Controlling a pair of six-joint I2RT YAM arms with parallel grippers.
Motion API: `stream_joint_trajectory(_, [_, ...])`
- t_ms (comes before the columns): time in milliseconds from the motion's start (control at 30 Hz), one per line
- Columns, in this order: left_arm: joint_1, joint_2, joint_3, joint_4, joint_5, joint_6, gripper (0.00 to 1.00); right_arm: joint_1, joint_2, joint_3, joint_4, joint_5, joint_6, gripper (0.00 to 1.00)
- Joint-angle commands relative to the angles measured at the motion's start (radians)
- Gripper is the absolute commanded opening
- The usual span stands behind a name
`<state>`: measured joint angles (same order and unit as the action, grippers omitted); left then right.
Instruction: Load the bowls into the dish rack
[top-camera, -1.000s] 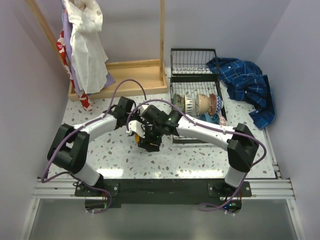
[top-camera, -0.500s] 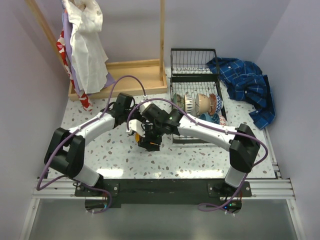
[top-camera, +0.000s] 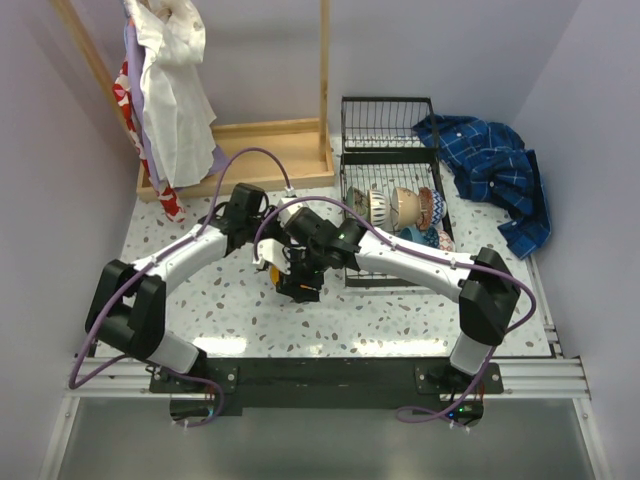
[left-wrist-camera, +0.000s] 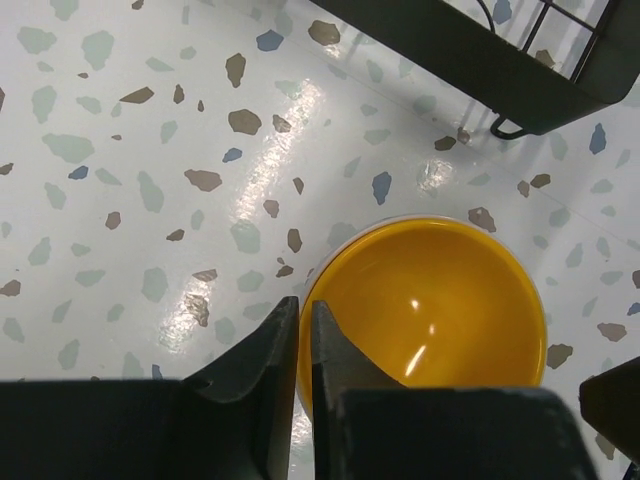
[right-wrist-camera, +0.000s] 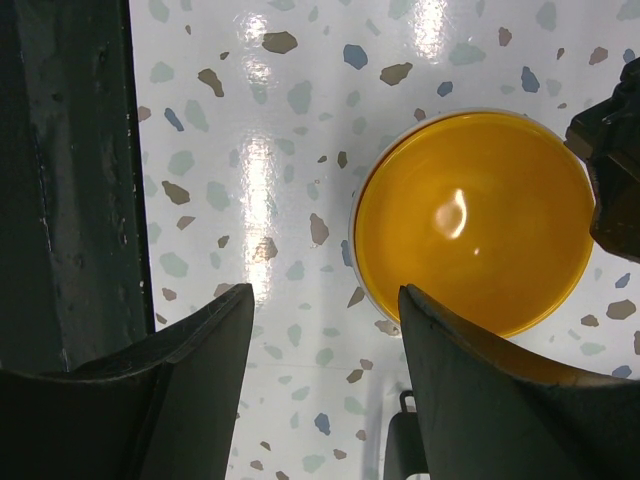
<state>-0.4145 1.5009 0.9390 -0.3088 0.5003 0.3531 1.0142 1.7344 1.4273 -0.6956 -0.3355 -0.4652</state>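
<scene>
Speckled table (top-camera: 400, 310), three things on it.
Yellow bowl (left-wrist-camera: 430, 310) held above mid-table; rack (top-camera: 388, 150) just behind, stand (top-camera: 260, 150) back left, shirt (top-camera: 490, 175) back right.

A yellow bowl (right-wrist-camera: 470, 225) is held by its rim in the left gripper above the speckled worktop (right-wrist-camera: 290, 90), in the right half of the picture. Its inside is glossy and carries two small bright reflections, and a thin white outer edge shows along its left side.

The right jaws stand wide apart at the bottom. One finger (right-wrist-camera: 150, 400) is over bare worktop, and the other finger (right-wrist-camera: 500, 400) covers the lower edge of the bowl. If it touches the bowl, I cannot tell.

A dark blocky part (right-wrist-camera: 612, 170) at the right border overlaps the right rim of the bowl. A dark strip (right-wrist-camera: 60, 180) runs along the left border, well apart from the bowl.
</scene>
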Motion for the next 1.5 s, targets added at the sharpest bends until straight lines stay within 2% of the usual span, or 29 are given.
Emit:
stream_joint_trajectory(0, [0.005, -0.038, 0.030, 0.013, 0.041, 0.000, 0.13, 0.003, -0.024, 0.033, 0.004, -0.013, -0.004, 0.64])
stream_joint_trajectory(133, [0.005, -0.041, 0.020, 0.020, 0.008, -0.005, 0.22, 0.003, -0.016, 0.039, 0.002, -0.010, -0.007, 0.64])
stream_joint_trajectory(400, [0.005, -0.045, -0.025, 0.063, -0.046, 0.009, 0.14, 0.011, -0.006, 0.047, 0.010, -0.007, -0.009, 0.64])
stream_joint_trajectory(533, [0.005, -0.039, -0.045, 0.077, -0.043, 0.006, 0.13, 0.012, 0.007, 0.055, 0.008, -0.002, -0.010, 0.64])
stream_joint_trajectory(1200, [0.017, -0.001, -0.078, 0.111, -0.039, 0.010, 0.14, 0.012, 0.068, 0.070, 0.034, 0.029, -0.053, 0.64])
stream_joint_trajectory(1467, [0.023, 0.007, -0.083, 0.117, -0.034, 0.004, 0.15, 0.014, 0.117, 0.093, 0.037, 0.029, -0.053, 0.61])
